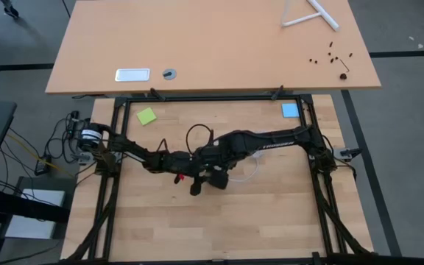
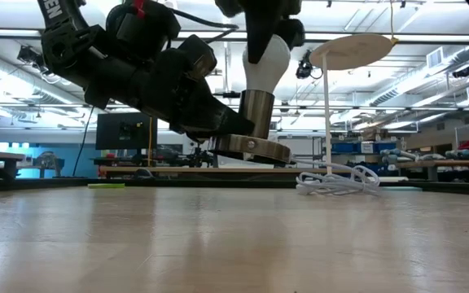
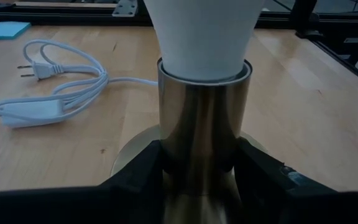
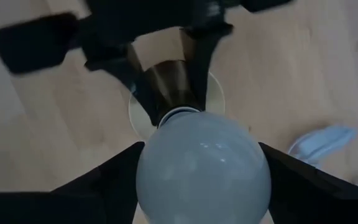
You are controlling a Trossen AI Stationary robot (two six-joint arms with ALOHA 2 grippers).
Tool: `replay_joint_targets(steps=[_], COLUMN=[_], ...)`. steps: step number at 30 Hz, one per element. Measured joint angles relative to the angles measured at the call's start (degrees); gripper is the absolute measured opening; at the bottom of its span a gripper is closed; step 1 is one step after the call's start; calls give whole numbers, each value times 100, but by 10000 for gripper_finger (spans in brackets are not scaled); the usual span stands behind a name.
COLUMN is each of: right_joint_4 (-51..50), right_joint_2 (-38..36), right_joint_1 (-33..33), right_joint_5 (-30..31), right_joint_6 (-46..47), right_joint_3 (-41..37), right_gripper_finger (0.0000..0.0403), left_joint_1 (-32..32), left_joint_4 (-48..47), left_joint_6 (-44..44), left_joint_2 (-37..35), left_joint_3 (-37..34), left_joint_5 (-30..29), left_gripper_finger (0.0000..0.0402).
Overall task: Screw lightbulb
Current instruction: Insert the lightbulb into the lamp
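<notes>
The white frosted lightbulb [image 2: 265, 65] stands with its narrow end in a brass cylindrical socket [image 2: 256, 114] that has a round base [image 2: 251, 150]. My left gripper [image 3: 201, 165] is shut on the socket's cylinder, near the middle of the table [image 1: 190, 175]. My right gripper [image 4: 202, 180] comes down from above and is part open around the bulb's round top. In the low view the base seems a little above the table top and slightly tilted. The bulb's screw end is hidden inside the socket. My left gripper pinches the socket's brass cylinder [image 3: 166, 143] between its two fingers [image 3: 143, 174], low on the cylinder just above the base. The fingers come nearly level from the table's left side and lie across the upright cylinder. My right gripper has the bulb's wide round part [image 4: 151, 171] between its two open fingers [image 4: 114, 177], one on each side. The fingers point down from above. The bulb stands upright, its narrow end in the socket's mouth [image 4: 178, 112].
The socket's white cord with plug and switch [image 3: 48, 93] [image 2: 340, 181] lies coiled on the table to the right of the grippers. A green note [image 1: 146, 116] and a blue note [image 1: 290, 110] lie near the far edge. A second table [image 1: 212, 44] stands beyond.
</notes>
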Motion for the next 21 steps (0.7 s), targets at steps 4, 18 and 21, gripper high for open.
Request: replay_joint_targets(steps=[4, 18, 21], right_joint_4=[-20, -26, -76], right_joint_2=[0, 0, 0], right_joint_1=[-41, -89, -96], right_joint_5=[-124, -704, -883], right_joint_6=[617, 393, 219], right_joint_3=[0, -2, 52], right_gripper_finger=[295, 321, 337], left_joint_1=[0, -2, -4], left_joint_4=[2, 52, 54], left_joint_6=[-15, 79, 90], left_joint_2=[0, 0, 0], left_joint_3=[0, 2, 4], left_joint_5=[8, -25, -17], left_gripper_finger=[159, 159, 159])
